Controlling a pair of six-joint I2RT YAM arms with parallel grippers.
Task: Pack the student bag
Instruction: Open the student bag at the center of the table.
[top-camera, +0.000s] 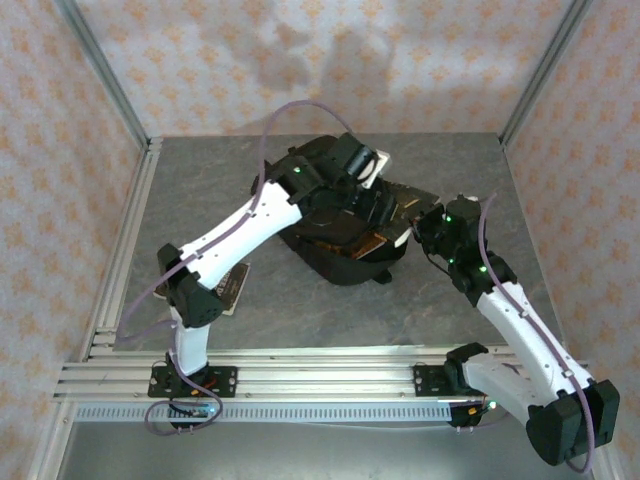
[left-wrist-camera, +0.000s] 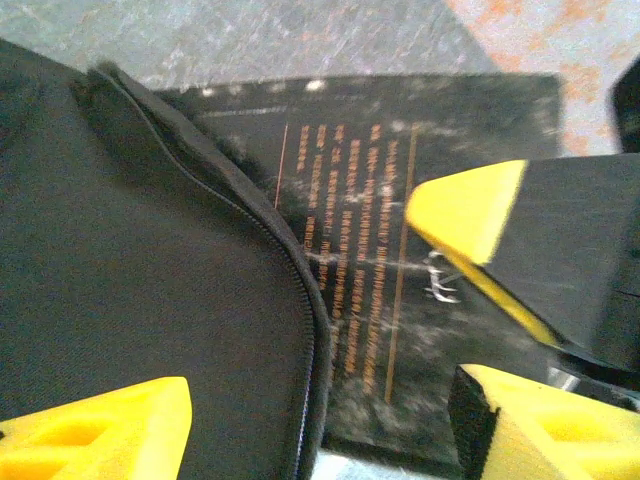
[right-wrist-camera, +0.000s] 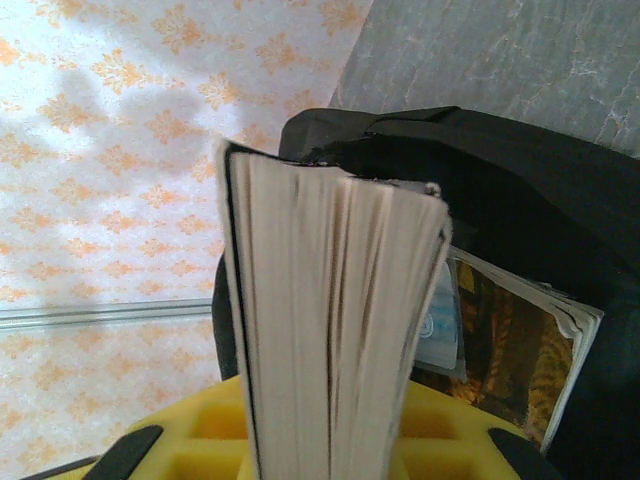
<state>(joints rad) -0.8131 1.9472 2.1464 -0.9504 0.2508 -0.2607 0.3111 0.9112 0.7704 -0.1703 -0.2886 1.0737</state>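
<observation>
The black student bag (top-camera: 340, 245) lies in the middle of the table with its mouth toward the right. My left gripper (top-camera: 357, 160) hovers over the bag's far side. Its jaws are open (left-wrist-camera: 320, 430), and below them is the zippered edge of the bag (left-wrist-camera: 150, 250). My right gripper (top-camera: 430, 224) is shut on a thick black book (top-camera: 400, 204), held at the bag's opening. The book's page edge (right-wrist-camera: 330, 300) stands upright between my yellow fingers (right-wrist-camera: 440, 430). The book's black cover with orange print (left-wrist-camera: 370, 250) lies beside the zipper. A second book with a brown cover (right-wrist-camera: 515, 360) sits inside the bag (right-wrist-camera: 520, 190).
Another dark book (top-camera: 233, 284) lies on the table by the left arm's elbow. Patterned walls with metal posts enclose the grey tabletop (top-camera: 200, 200). An aluminium rail (top-camera: 320, 370) runs along the near edge.
</observation>
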